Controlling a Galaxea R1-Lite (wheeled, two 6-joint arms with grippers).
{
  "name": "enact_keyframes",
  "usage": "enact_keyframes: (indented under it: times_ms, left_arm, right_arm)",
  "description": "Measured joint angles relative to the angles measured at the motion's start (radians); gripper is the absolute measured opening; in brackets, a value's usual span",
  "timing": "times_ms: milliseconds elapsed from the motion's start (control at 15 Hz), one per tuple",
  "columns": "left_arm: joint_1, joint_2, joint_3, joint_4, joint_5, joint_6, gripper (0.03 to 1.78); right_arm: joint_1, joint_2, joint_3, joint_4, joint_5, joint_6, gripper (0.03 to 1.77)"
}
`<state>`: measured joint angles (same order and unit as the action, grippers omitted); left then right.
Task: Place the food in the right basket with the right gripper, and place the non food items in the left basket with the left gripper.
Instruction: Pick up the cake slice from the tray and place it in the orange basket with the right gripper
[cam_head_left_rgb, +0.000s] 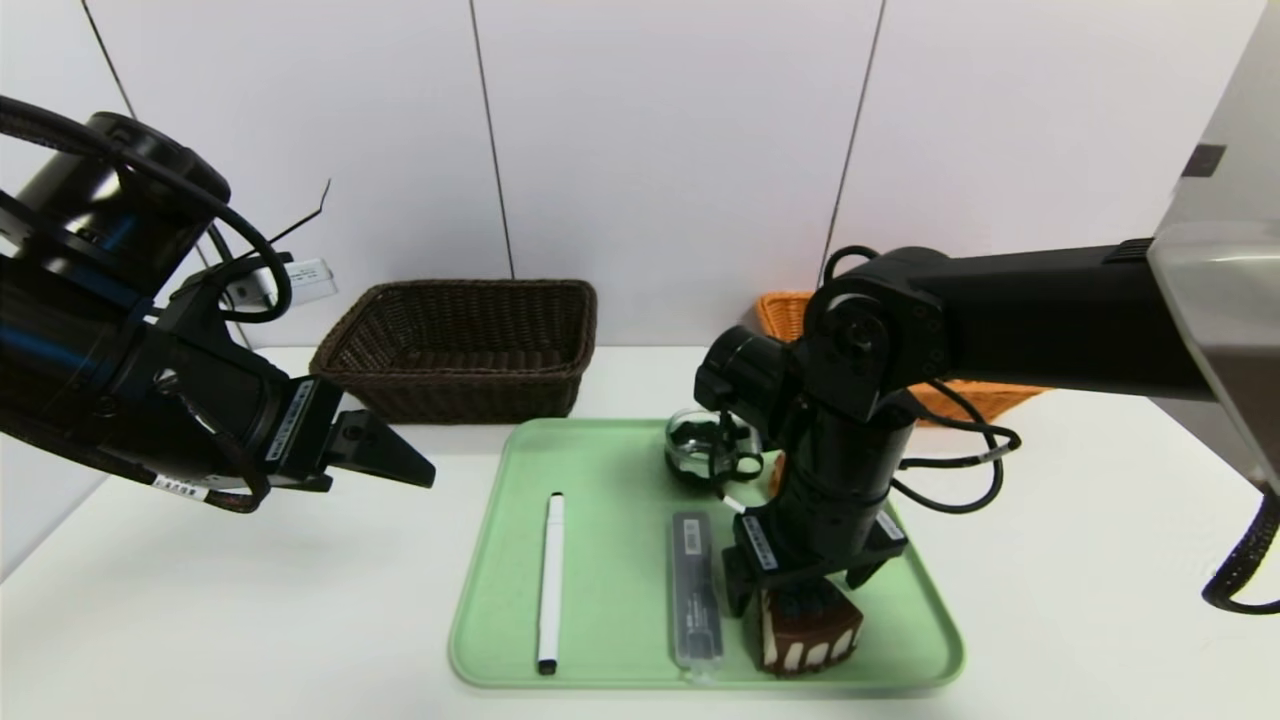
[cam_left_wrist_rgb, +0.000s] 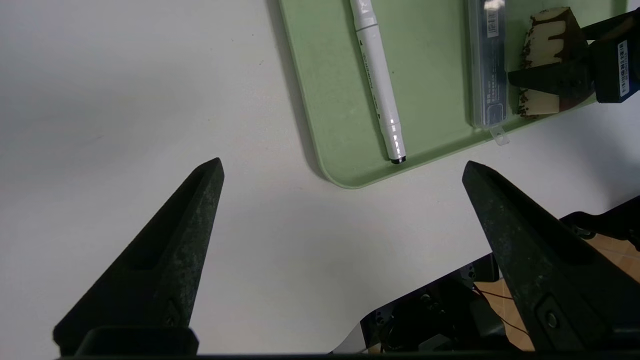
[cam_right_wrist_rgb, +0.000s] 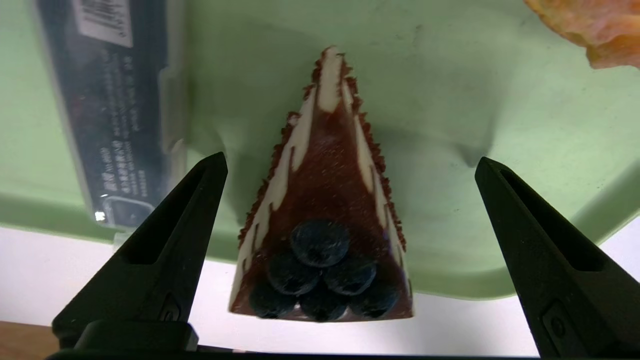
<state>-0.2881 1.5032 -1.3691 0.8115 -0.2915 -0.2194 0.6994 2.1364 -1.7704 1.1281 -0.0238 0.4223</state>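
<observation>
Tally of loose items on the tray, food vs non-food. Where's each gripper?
Food: 2 (cake wedge, cream puff)
Non-food: 3 (marker, glass cup, long case)
Total: 5
Right gripper: open around the cake wedge.
Left gripper: open, idle, left of the tray.

From where I stand, the long grey case (cam_right_wrist_rgb: 120, 115) carries a white barcode label, its digits too small to make out. Further down its face runs small pale print, seemingly Chinese characters, too fine for me to read. The white marker (cam_left_wrist_rgb: 382, 92) has dark lettering along its barrel, and I can't make that out either. There are white barcode stickers on the left gripper (cam_head_left_rgb: 385, 455) and the right gripper (cam_head_left_rgb: 805, 580) as well, their print just as illegible to me.
</observation>
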Motion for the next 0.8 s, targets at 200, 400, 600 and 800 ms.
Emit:
enact_keyframes:
  times_ms: [200, 400, 600, 800]
  left_arm:
    - [0.001, 0.0, 0.001, 0.001, 0.0, -0.002, 1.69]
    - [0.001, 0.0, 0.006, 0.002, 0.0, 0.0, 1.69]
    - [0.001, -0.001, 0.011, 0.001, -0.001, -0.001, 1.69]
    - [0.001, -0.004, 0.012, 0.007, -0.001, -0.004, 1.69]
  right_arm:
    - [0.0, 0.004, 0.002, -0.002, 0.007, 0.0, 1.29]
    - [-0.001, 0.004, 0.001, -0.001, 0.009, 0.002, 0.91]
    - [0.0, -0.002, 0.0, -0.001, 0.016, 0.0, 0.57]
    - [0.003, -0.037, -0.026, 0.002, 0.046, 0.001, 0.57]
